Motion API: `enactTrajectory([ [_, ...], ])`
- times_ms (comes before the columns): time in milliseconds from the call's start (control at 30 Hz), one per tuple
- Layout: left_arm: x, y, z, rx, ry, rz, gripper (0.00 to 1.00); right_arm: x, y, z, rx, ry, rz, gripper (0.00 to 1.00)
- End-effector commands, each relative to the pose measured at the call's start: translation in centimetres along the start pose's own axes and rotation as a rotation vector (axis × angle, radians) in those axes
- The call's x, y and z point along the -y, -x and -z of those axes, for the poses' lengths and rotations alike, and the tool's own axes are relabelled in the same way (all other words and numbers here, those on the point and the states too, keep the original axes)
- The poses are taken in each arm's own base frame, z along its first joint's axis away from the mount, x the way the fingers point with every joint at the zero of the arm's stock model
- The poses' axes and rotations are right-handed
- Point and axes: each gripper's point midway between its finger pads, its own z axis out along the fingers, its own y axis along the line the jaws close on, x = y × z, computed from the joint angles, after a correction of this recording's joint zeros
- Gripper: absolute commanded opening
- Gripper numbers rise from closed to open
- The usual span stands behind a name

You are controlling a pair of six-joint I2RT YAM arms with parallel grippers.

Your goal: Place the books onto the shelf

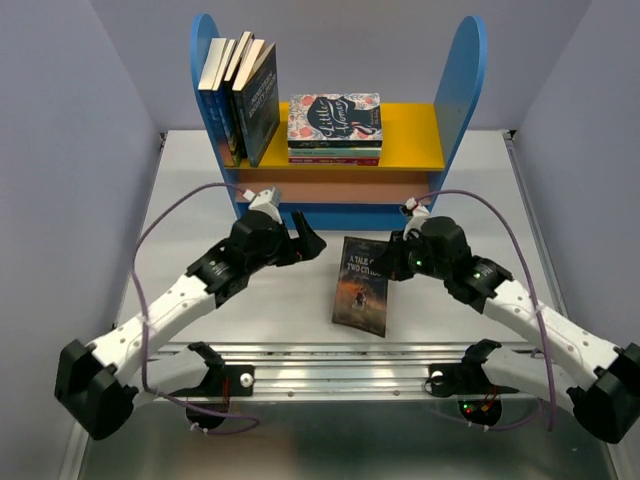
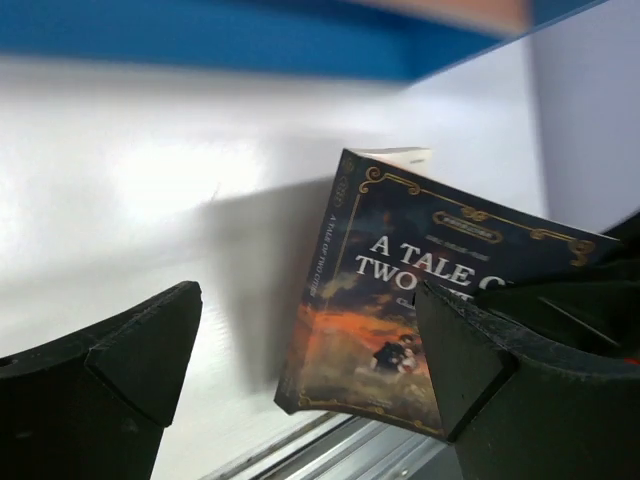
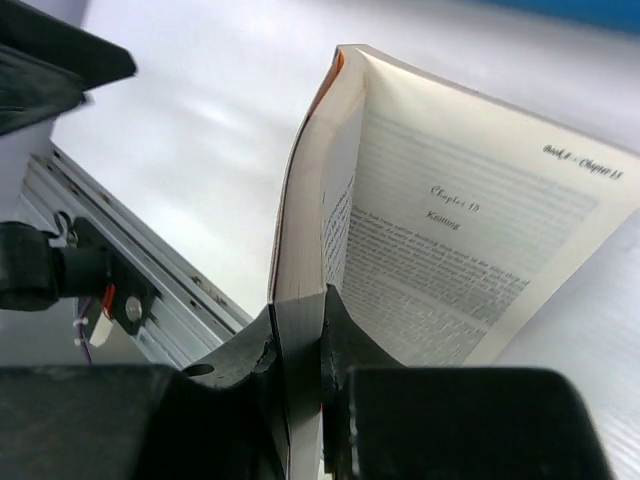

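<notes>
1. While the right tool (image 3: 300,310) is clamped tight on the A Tale of Two Cities paperback (image 1: 360,290), the left tool (image 1: 310,240) hangs with its fingers spread wide and nothing between them.
2. Right wrist view: the fingers (image 3: 245,365) pinch the front cover plus a sheaf of pages at the book's edge. The rest of the pages have fanned away to the right, with a "Chapter 15" page exposed.
3. Book position: in front of the shelf (image 1: 460,80), on the worktop (image 1: 180,180) between the two tools, cover facing forward and towards the left tool. It is held nearly upright by the gripped right side. Can't tell whether its lower edge touches the worktop.
4. Left tool is just beside the book's upper left corner, apart from it.
5. Shelf contents: a group of leaning paperbacks (image 1: 238,95) stands on the yellow upper board (image 1: 410,130) against the left blue panel, spines out. The Little Women stack (image 1: 334,120) lies flat at mid-board.
6. Salmon lower board (image 1: 330,190): only its front edge shows.
7. Book's near end lies close to the metal rail (image 1: 340,365) at the front edge of the worktop.
</notes>
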Motion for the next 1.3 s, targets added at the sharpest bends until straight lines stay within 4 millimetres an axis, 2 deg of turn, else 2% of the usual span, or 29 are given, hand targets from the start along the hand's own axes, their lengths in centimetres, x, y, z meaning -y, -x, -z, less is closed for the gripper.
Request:
enactTrajectory([
  [0,5.0,6.5,6.0,0.259,-0.191,-0.087,0.99,-5.8,9.1,5.8,0.315,0.106,0.157,0.01],
  [33,5.3,6.6,6.6,0.282,-0.221,-0.095,0.99,-6.4,9.8,6.6,0.343,0.119,0.169,0.01],
  [100,7.0,7.6,8.7,0.354,-0.327,-0.104,0.99,-8.3,11.5,8.8,0.402,0.162,0.218,0.01],
  [133,7.3,7.0,8.9,0.343,-0.368,-0.118,0.99,-8.7,12.0,9.3,0.416,0.17,0.228,0.01],
  [167,8.3,7.2,9.5,0.367,-0.426,-0.131,0.99,-9.8,12.8,10.4,0.435,0.197,0.248,0.01],
  [200,8.9,6.1,9.7,0.335,-0.49,-0.154,0.99,-10.4,13.1,10.9,0.443,0.209,0.261,0.01],
  [233,9.1,6.3,9.7,0.354,-0.504,-0.162,0.99,-10.9,13.4,11.3,0.447,0.224,0.269,0.01],
  [267,10.2,5.8,10.1,0.336,-0.576,-0.189,0.99,-11.8,13.3,11.8,0.432,0.262,0.288,0.01],
  [300,10.5,5.5,10.1,0.321,-0.597,-0.201,0.99,-12.8,14.0,12.7,0.449,0.286,0.308,0.01],
  [400,11.3,5.0,8.8,0.268,-0.622,-0.213,0.99,-14.6,14.3,14.0,0.454,0.355,0.35,0.01],
  [600,13.6,4.4,8.6,0.219,-0.752,-0.268,0.99,-16.2,13.9,14.6,0.429,0.435,0.403,0.01],
  [733,14.2,2.9,8.3,0.153,-0.829,-0.301,0.98,-16.9,13.9,14.8,0.428,0.471,0.41,0.01],
  [767,14.3,2.5,8.4,0.14,-0.853,-0.312,0.96,-16.8,14.0,14.8,0.432,0.466,0.409,0.01],
  [800,14.8,1.8,8.9,0.118,-0.913,-0.331,0.88,-16.7,14.0,14.6,0.431,0.462,0.403,0.01],
  [833,15.1,2.1,9.0,0.135,-0.93,-0.333,0.81,-16.5,14.0,14.5,0.433,0.456,0.402,0.01],
  [867,15.2,1.3,9.4,0.11,-0.971,-0.349,0.74,-16.4,14.4,14.4,0.449,0.447,0.399,0.01],
  [900,15.6,1.5,9.8,0.128,-0.997,-0.357,0.67,-16.2,14.3,14.3,0.451,0.441,0.395,0.01],
  [933,15.7,1.7,9.8,0.128,-0.996,-0.346,0.51,-16.1,14.5,14.2,0.457,0.43,0.392,0.01],
  [1033,16.1,2.3,10.1,0.158,-1.0,-0.357,0.27,-15.1,14.9,13.3,0.468,0.381,0.382,0.01],
  [1233,17.2,3.5,11.4,0.219,-1.03,-0.393,0.0,-12.9,15.2,10.4,0.46,0.287,0.34,0.01],
  [1267,17.1,3.9,11.3,0.244,-1.016,-0.39,0.0,-12.1,15.8,10.1,0.479,0.239,0.319,0.01],
])
